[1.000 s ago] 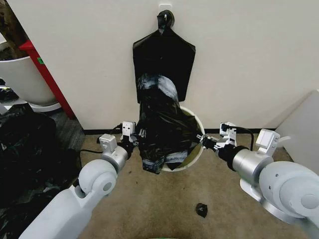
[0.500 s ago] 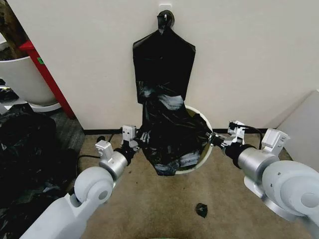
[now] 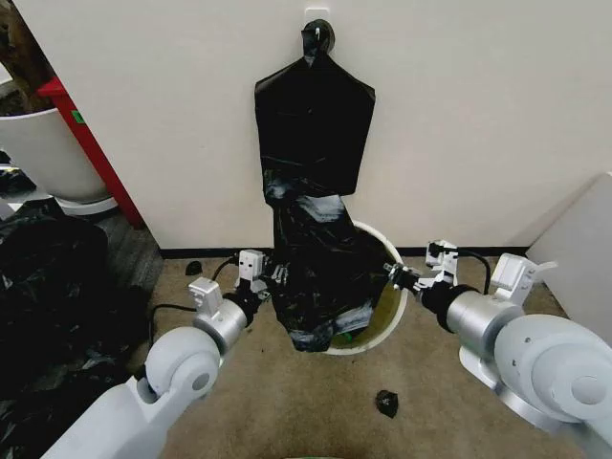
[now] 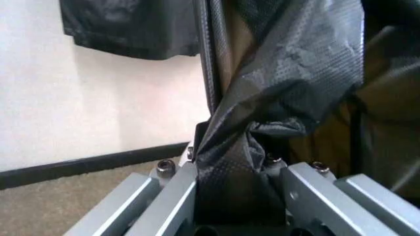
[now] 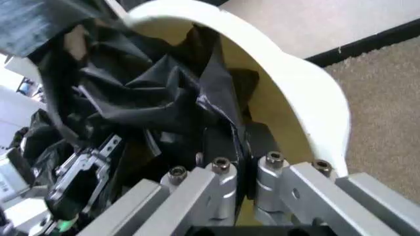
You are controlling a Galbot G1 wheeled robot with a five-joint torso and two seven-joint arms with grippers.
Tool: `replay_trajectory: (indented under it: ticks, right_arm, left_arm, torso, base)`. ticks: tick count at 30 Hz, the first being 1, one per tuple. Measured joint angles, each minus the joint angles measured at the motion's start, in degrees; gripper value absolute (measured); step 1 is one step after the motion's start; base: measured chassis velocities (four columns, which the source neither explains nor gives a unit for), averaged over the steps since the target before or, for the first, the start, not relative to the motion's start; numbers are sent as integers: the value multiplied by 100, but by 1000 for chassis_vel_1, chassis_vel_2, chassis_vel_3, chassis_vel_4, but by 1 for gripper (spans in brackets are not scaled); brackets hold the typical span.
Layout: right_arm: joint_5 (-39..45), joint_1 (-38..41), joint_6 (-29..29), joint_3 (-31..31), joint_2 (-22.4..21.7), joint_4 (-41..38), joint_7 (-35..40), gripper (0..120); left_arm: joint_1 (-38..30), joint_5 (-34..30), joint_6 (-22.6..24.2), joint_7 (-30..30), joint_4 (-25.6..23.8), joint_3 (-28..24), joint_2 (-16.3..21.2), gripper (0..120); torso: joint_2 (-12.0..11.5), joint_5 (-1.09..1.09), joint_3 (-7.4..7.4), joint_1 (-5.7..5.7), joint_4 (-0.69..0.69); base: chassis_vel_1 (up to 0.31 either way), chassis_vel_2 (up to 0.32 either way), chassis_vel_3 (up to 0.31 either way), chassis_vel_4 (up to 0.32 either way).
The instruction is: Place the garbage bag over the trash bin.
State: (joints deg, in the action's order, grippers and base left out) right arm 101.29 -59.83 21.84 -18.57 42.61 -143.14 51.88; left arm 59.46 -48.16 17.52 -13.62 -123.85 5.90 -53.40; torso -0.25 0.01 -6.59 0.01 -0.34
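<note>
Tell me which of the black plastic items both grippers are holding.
The garbage bag draped at the trash bin, pinched between left gripper and right gripper; not the bundle hanging on the wall nor the heap.

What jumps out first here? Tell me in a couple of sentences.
The thin, glossy black plastic garbage bag stretched between the two grippers, draped over the small round cream-white plastic trash bin by the wall. The left gripper pinches one edge of it, the right gripper the other. Above, a flat black bag bundle with a knotted top hangs on the wall.
</note>
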Motion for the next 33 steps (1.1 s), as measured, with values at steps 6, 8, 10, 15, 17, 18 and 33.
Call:
replay_trajectory:
  ticks: [6,8,10,15,17,18,33]
  right_arm:
    - [63,122,-55,-142,-150,-3,9,0]
    - [71,183,-68,-193,-217,-4,28,0]
    - [71,208,-70,-224,-249,-5,37,0]
    - [46,198,-39,-431,-333,-7,209,0]
    - [37,152,-8,-463,-328,-7,229,0]
    - [19,98,22,-486,-312,-8,246,0]
    - [177,-574,468,-1218,-89,308,58,0]
  left_arm:
    - [-52,89,57,-95,133,-4,0,1]
    - [-68,122,82,-124,193,2,1,1]
    - [-77,137,84,-146,231,8,0,1]
    - [-77,94,73,-190,291,123,-20,1]
    - [-73,56,62,-196,283,145,-23,1]
    - [-70,19,49,-198,268,165,-26,1]
    - [80,-420,-128,281,193,518,-29,1]
  torso:
    - [0,0,0,0,0]
    - [0,-1,0,0,0]
    - [0,-1,0,0,0]
    - [0,-1,0,0,0]
    - [0,-1,0,0,0]
    - [0,-1,0,0,0]
    - [0,0,0,0,0]
  base:
    - [0,0,0,0]
    - [0,0,0,0]
    - [0,0,0,0]
    - [0,0,0,0]
    - [0,0,0,0]
    - [0,0,0,0]
    - [0,0,0,0]
